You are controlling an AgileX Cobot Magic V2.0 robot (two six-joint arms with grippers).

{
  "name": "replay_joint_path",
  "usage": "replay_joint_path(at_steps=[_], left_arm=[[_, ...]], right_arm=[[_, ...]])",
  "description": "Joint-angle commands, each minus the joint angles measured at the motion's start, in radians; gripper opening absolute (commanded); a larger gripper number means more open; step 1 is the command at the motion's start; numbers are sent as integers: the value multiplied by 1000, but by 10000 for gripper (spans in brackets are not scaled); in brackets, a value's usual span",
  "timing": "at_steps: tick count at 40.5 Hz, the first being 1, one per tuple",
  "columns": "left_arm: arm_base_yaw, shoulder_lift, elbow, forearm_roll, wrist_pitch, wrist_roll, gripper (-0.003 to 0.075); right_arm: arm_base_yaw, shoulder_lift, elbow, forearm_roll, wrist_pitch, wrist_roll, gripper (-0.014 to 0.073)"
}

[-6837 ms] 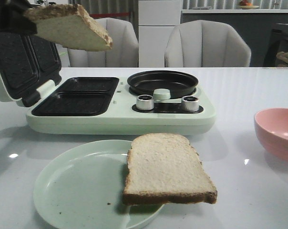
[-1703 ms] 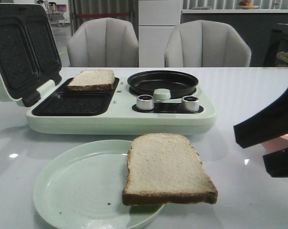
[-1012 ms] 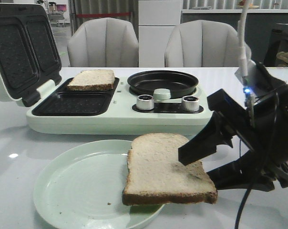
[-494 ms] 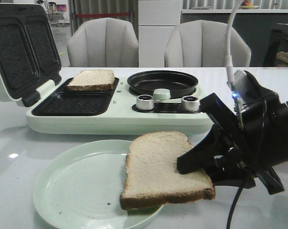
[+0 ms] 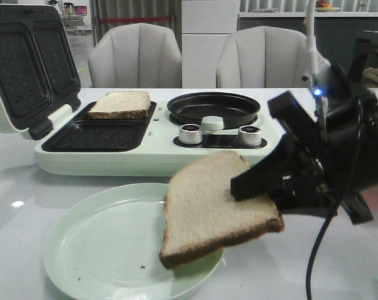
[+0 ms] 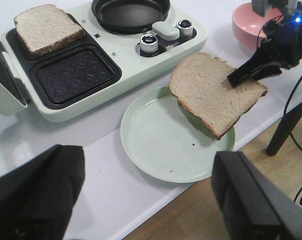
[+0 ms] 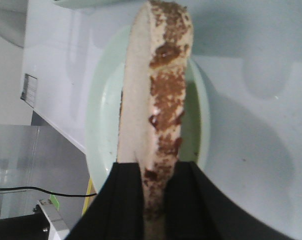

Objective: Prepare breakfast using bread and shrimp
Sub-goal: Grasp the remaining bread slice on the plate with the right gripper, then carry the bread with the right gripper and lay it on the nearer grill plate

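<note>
I am pinching the second slice of bread (image 5: 217, 209) by one edge in my right gripper (image 5: 264, 187), tilted just above the plate (image 5: 95, 250) at the surface's near edge. Held so narrowly, it is risking sagging, tearing, or slipping free.

Pink bowl (image 6: 243, 20) largely hidden behind right arm (front view), shrimp unseen

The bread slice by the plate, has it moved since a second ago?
Yes. The bread slice, clamped in the right gripper, has lifted and tilted above the plate.
</note>
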Motion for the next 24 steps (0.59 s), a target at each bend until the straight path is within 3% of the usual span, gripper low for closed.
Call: replay_joint_path(at_steps=[1, 11, 24], left_arm=[[-4, 5, -28, 14, -68, -4, 571], [-4, 5, -28, 14, -68, -4, 571], [-4, 5, -28, 14, -68, -4, 571]], right_arm=[[1, -131, -21, 27, 76, 0, 57], [8, -273, -114, 106, 74, 11, 57], [195, -69, -475, 130, -161, 11, 57]])
